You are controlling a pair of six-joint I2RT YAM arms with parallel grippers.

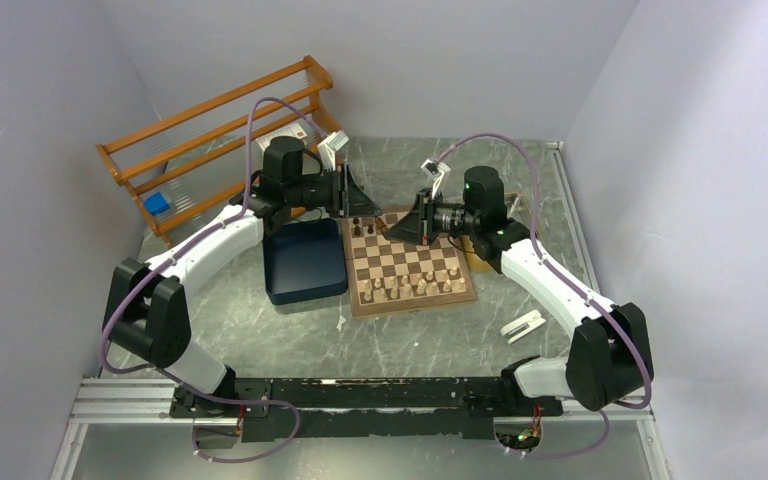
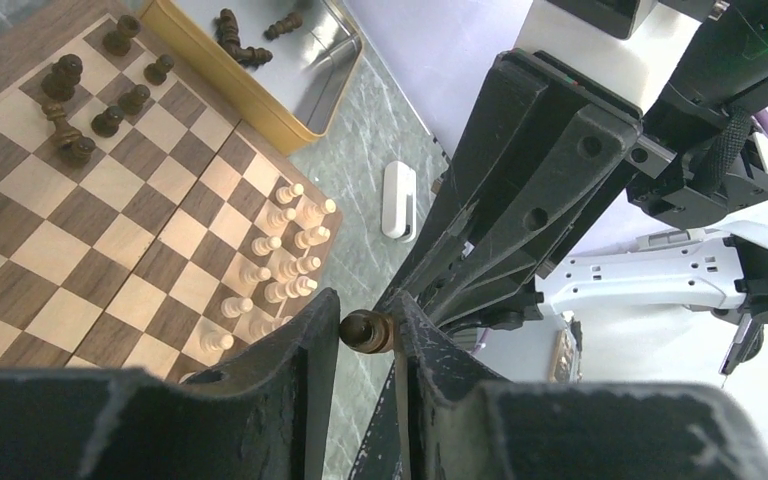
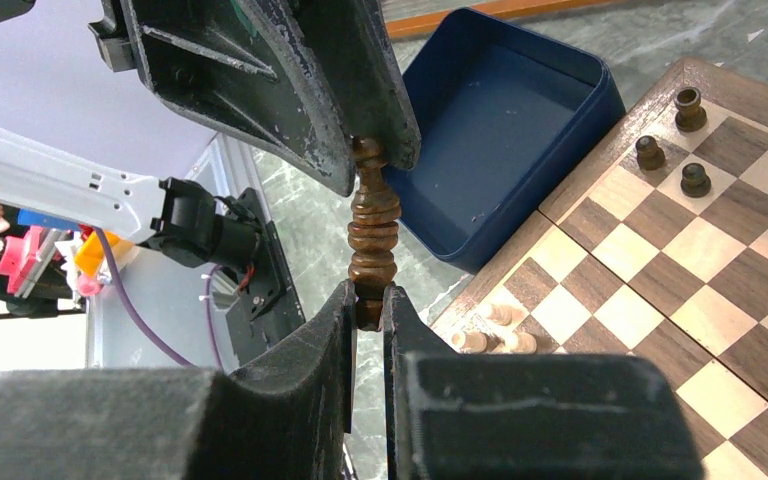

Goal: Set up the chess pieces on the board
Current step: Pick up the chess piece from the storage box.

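Note:
A tall dark brown chess piece (image 3: 372, 225) hangs in the air between both grippers. My right gripper (image 3: 368, 300) is shut on one end of it. My left gripper (image 2: 368, 318) is closing on the other end (image 2: 368, 332), and its fingers (image 3: 380, 110) show at the top of the right wrist view. The two grippers meet above the far left part of the board (image 1: 415, 307): left gripper (image 1: 368, 200), right gripper (image 1: 400, 222). A few dark pieces (image 3: 687, 140) stand on the board's far squares. More dark pieces (image 2: 240, 45) lie in a gold tray.
Pale cream pieces (image 1: 410, 288) line the board's near rows. A dark blue tray (image 1: 305, 260) sits left of the board, the gold tray (image 1: 480, 262) right of it. A white object (image 1: 523, 326) lies near right. A wooden rack (image 1: 220, 130) stands at the back left.

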